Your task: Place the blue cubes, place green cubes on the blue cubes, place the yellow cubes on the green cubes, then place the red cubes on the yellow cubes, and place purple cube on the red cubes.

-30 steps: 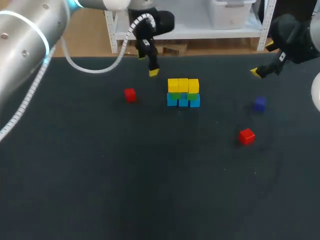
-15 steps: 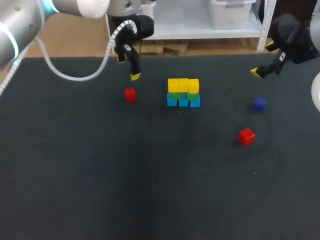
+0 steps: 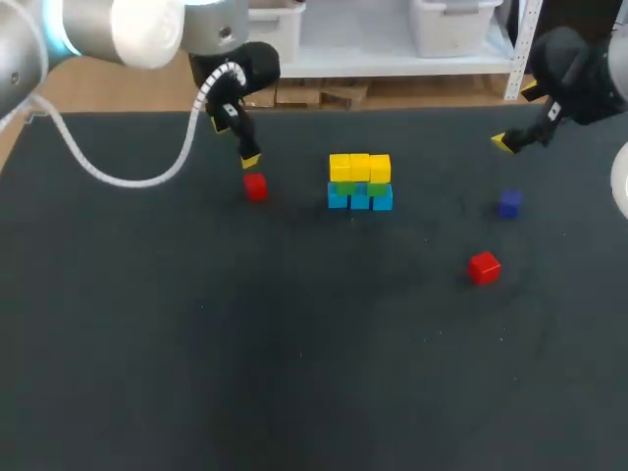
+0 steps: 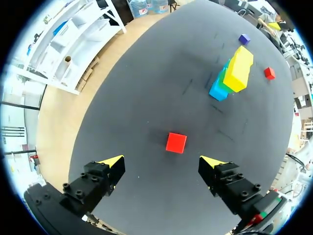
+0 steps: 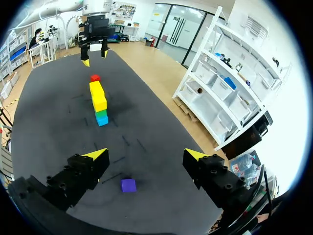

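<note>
A block of blue, green and yellow cubes (image 3: 360, 182) stands in the middle of the far part of the table. One red cube (image 3: 255, 186) lies to its left. My left gripper (image 3: 245, 157) hangs open just above and behind that cube. In the left wrist view this red cube (image 4: 176, 142) sits a little ahead of the open left gripper (image 4: 161, 161), and nothing is held. The block (image 4: 232, 73) lies farther off. A second red cube (image 3: 484, 267) and the purple cube (image 3: 508, 203) lie at the right. My right gripper (image 3: 510, 142) is open above the purple cube (image 5: 128, 185).
The black table (image 3: 294, 373) has bare room across its whole near half. In the right wrist view the block (image 5: 99, 104), the far red cube (image 5: 95, 78) and my left gripper (image 5: 94, 46) line up beyond the open right gripper (image 5: 146, 154).
My left gripper has moved left and down, from beside the block to just over the left red cube. The right arm and all the cubes have stayed where they were.
</note>
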Tool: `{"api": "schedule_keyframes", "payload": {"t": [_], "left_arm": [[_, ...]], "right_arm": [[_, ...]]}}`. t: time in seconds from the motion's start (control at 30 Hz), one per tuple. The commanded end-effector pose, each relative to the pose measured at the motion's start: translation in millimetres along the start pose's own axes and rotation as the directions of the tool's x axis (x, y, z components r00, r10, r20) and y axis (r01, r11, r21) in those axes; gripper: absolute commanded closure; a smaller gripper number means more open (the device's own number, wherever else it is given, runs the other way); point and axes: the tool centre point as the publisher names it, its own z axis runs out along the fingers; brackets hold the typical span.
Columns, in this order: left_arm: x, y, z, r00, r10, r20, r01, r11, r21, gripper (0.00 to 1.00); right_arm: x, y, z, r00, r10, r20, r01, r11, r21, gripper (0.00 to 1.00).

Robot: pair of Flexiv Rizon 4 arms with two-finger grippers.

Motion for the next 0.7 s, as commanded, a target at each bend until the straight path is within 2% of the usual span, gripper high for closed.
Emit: {"api": "schedule_keyframes", "payload": {"t": [0.03,0.37,0.5,0.7], "left_arm": [[3.6,0.1,14,0.998,0.009,0.055,-0.009,1.0,0.004,0.0],[2.8,-2.2,21,0.98,0.197,0.039,-0.198,0.979,0.04,0.0],[3.2,-6.1,19,0.979,0.202,0.029,-0.203,0.978,0.036,0.0],[-2.1,-24.2,32,0.978,0.205,0.025,-0.206,0.977,0.048,0.0]], "right_arm": [[0,1,0,1.0,0.001,-0.002,-0.001,1.0,0.004,0.0],[0,1,0,1.0,0.001,-0.002,-0.001,1.0,0.004,0.0],[0,1,0,1.0,0.001,-0.002,-0.001,1.0,0.004,0.0],[0,1,0,1.0,0.001,-0.002,-0.001,1.0,0.004,0.0]]}}
